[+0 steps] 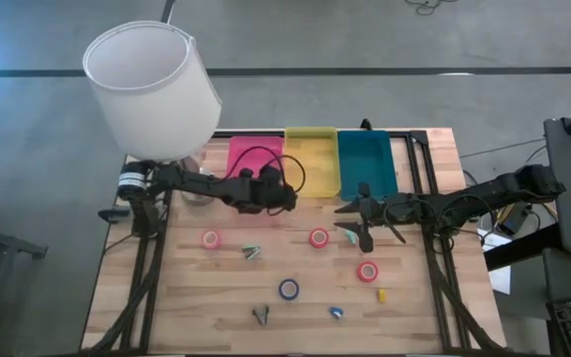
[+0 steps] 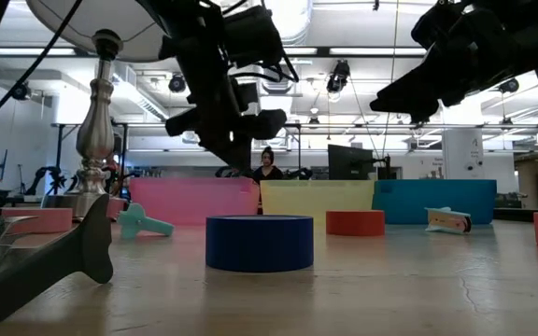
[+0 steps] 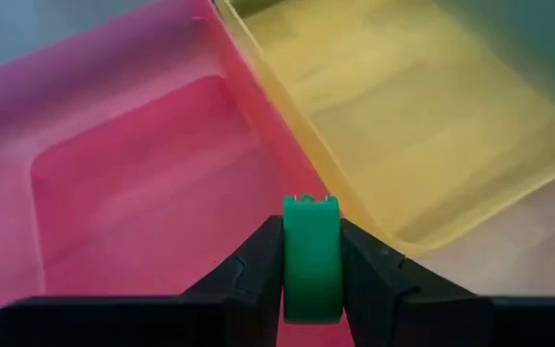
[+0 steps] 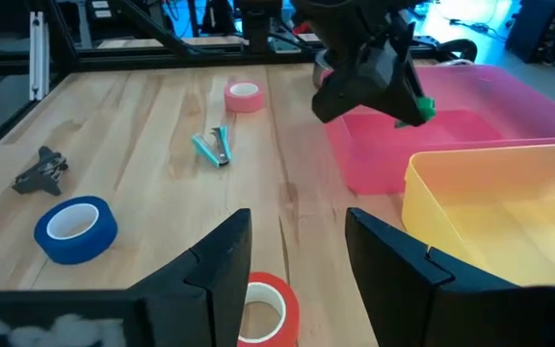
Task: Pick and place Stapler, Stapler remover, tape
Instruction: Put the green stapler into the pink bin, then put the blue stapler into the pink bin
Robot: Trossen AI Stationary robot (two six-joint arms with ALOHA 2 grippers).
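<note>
Left wrist view showed the left gripper (image 3: 311, 280) pinching a small green piece (image 3: 311, 255) just above the pink bin (image 3: 114, 183), beside the yellow bin (image 3: 422, 125); right gripper (image 4: 297, 255) hung spread above a red tape roll (image 4: 263, 306).

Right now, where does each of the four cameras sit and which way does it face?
High: overhead, facing down; both arms, wooden table.
Low: tabletop level, facing the dark blue tape roll; arms above.
Left wrist: left gripper holding a small green piece over the pink plastic bin.
Right wrist: open right gripper over a red tape roll.
Shared: both wrist views show the pink bin.
</note>
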